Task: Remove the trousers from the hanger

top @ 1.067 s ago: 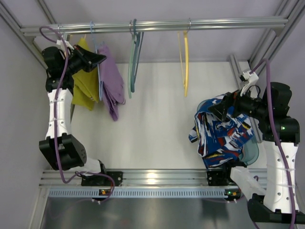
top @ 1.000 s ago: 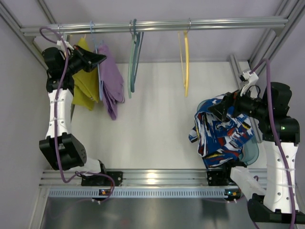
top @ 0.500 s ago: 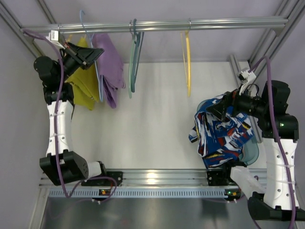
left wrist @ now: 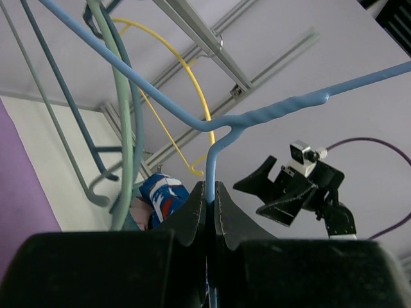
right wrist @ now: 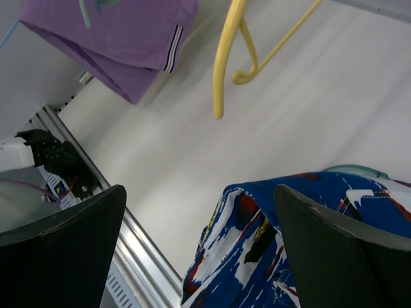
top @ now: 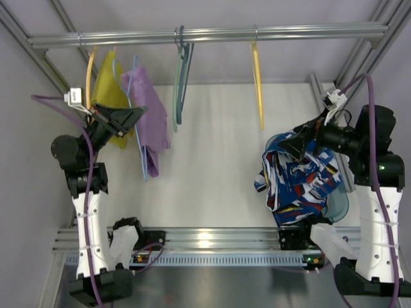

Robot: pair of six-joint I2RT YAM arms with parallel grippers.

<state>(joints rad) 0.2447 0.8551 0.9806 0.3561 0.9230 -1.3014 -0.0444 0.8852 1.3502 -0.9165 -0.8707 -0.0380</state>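
Observation:
The lilac-purple trousers (top: 148, 102) hang over the thin pale-blue hanger (top: 136, 90), which stands a little in front of the rail (top: 212, 33), its top apart from the rail. My left gripper (top: 136, 115) is shut on the hanger's wire; in the left wrist view the jaws (left wrist: 210, 189) pinch the blue wire (left wrist: 257, 114) just below its fork. A strip of the trousers (left wrist: 19, 192) shows at the left edge there. My right gripper (top: 299, 146) is open and empty above the patterned clothes; its view (right wrist: 205, 237) shows the trousers (right wrist: 115, 32) far off.
A mustard-yellow garment (top: 109, 83) hangs on a yellow hanger left of the trousers. A teal-green hanger (top: 180, 70) and a yellow hanger (top: 258, 77) hang on the rail. Blue-white-red patterned clothes (top: 298, 183) lie piled at the right, over a teal bowl's rim (top: 340, 205).
My left arm has pulled back from the rail toward the near side, carrying the hanger and trousers with it. The hook has come away from the rail. The right arm has barely moved.

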